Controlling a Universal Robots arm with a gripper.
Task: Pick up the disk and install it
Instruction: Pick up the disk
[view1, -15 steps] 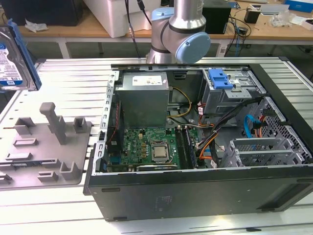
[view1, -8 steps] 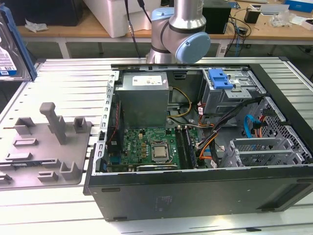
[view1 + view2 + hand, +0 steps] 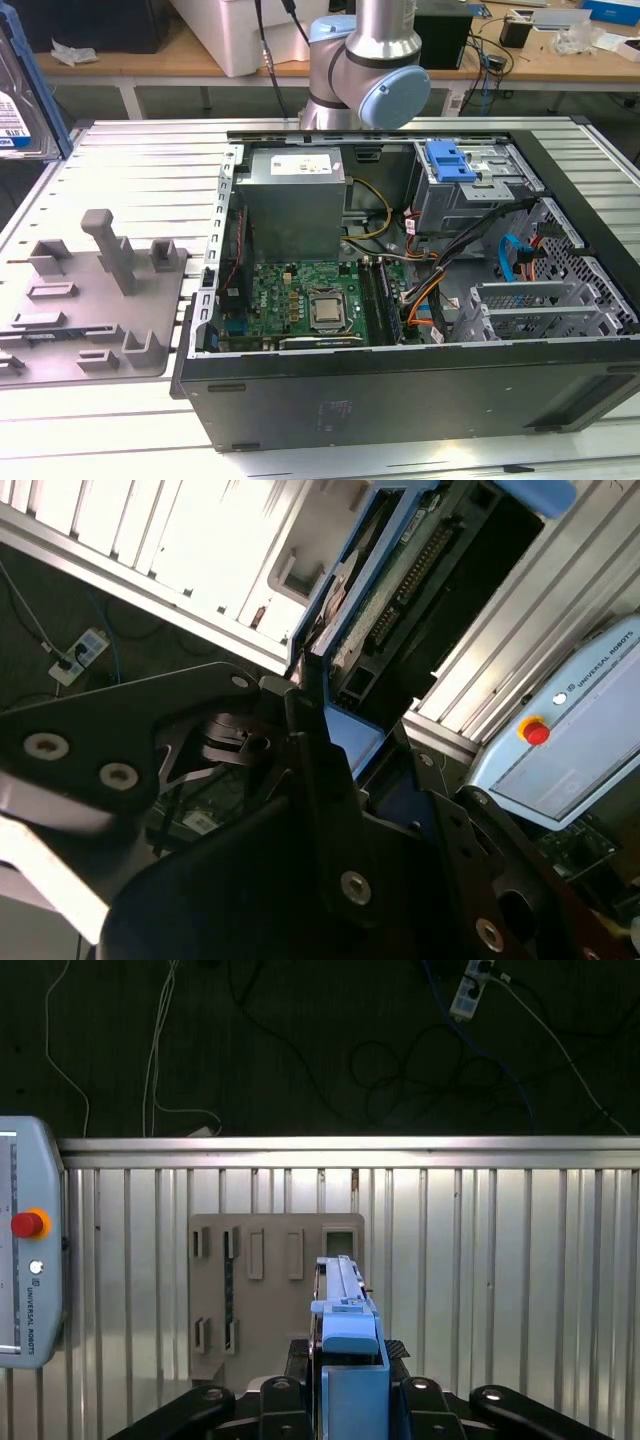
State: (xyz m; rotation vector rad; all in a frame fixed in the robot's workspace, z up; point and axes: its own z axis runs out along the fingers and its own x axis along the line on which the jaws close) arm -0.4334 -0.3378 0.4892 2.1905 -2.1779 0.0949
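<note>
In the exterior view you see the disk (image 3: 12,110) at the exterior view's far left edge, raised off the slatted aluminium table (image 3: 130,160) and cut off by the frame. Its flat silver face with the white-and-blue label is turned toward this camera. Its blue plastic rail runs up and down with a lean. It is well apart from the open black computer case (image 3: 400,400), which lies on its side with the green motherboard (image 3: 300,300) exposed. A metal drive cage (image 3: 470,195) inside the case carries a blue latch bracket (image 3: 448,160). A grey moulded fixture tray (image 3: 90,300) lies on the table just beside the case, at the exterior view's left. The arm (image 3: 375,60) stands behind the case.

In the second wrist view the gripper (image 3: 350,750) is matte black with bolted links. Its jaws are pressed against the blue carrier, so the disk (image 3: 400,570) is clamped. You see the disk edge-on, with a connector row showing, and its long axis runs straight out from the jaws. A teach pendant (image 3: 560,730) with a red button lies beside it.

In the first wrist view the disk (image 3: 350,1340) shows its thin edge between the gripper's (image 3: 350,1395) black fingers (image 3: 285,1400). It stands on edge over the fixture tray (image 3: 270,1300), pointing away from the wrist across the ribbed table (image 3: 500,1260). The pendant (image 3: 25,1260) rests at the table's side.
</note>
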